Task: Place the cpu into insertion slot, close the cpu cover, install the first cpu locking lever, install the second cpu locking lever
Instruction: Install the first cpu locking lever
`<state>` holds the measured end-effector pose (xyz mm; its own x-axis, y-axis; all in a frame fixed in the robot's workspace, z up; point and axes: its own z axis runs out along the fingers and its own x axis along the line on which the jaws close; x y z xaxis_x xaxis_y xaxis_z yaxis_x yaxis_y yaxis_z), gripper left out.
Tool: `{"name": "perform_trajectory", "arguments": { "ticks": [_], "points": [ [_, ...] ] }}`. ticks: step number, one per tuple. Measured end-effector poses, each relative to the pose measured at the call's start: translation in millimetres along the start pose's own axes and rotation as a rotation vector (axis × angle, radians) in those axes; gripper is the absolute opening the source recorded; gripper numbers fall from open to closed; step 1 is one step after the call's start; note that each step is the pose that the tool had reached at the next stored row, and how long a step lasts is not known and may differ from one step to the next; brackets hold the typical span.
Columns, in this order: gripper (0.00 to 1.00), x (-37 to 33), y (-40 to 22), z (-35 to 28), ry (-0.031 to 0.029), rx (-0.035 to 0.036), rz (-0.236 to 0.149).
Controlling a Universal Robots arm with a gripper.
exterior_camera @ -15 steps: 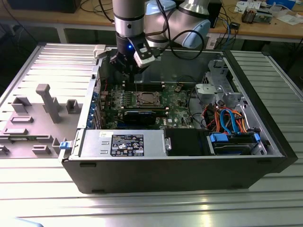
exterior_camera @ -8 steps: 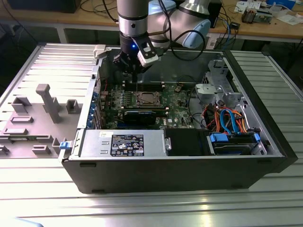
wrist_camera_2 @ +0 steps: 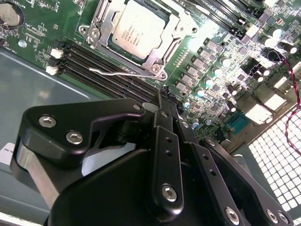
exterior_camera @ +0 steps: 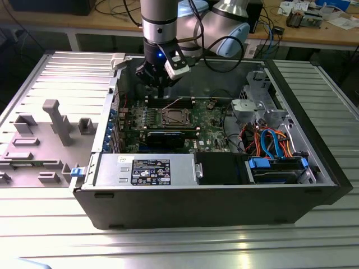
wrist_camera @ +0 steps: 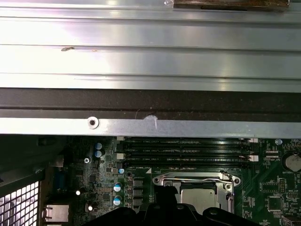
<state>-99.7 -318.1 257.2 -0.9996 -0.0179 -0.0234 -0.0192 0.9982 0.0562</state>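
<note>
The open computer case (exterior_camera: 224,207) lies on its side, and in the exterior view the green circuit board (exterior_camera: 210,131) fills its floor from the centre out toward 10 o'clock. The gripper (exterior_camera: 161,89) hangs inside the case above the board, at about 11 o'clock from the insertion slot (exterior_camera: 173,116) and near it, touching nothing. In the second wrist view the gripper (wrist_camera_2: 164,96) has its 2 fingers pressed together, with nothing pinched between them.

The first 2 steps look done. In the second wrist view the cpu cover (wrist_camera_2: 162,52) lies flat on the slot, and the cpu (wrist_camera_2: 138,28) shows through its window, seated square. The first wrist view shows the same cpu (wrist_camera: 200,197) under the cover (wrist_camera: 188,178).

So the step in hand, as I judge it, is the first locking lever. 1 thin wire lever (wrist_camera_2: 120,73) stands loose beside the cover, angled out over the long black memory slots (wrist_camera_2: 94,70) and not tucked under any catch. Whether the other lever is latched I cannot tell.

That step calls for a closed fingertip set on the wire near its free end. It must be pressed down and swung sideways under its hook, without sliding off the thin wire or scraping the small parts around the slot.
</note>
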Motion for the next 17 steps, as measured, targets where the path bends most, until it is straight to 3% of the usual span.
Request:
{"name": "perform_trajectory", "arguments": {
  "ticks": [8,11,17],
  "points": [
    [0.11,-1.3,0.0,0.5,-0.0001,0.0010,0.000],
    [0.11,-7.0,-0.3,2.9,0.0001,0.0034,0.000],
    [0.11,-9.1,-0.6,7.7,0.0001,0.0039,0.000]
  ]
}}
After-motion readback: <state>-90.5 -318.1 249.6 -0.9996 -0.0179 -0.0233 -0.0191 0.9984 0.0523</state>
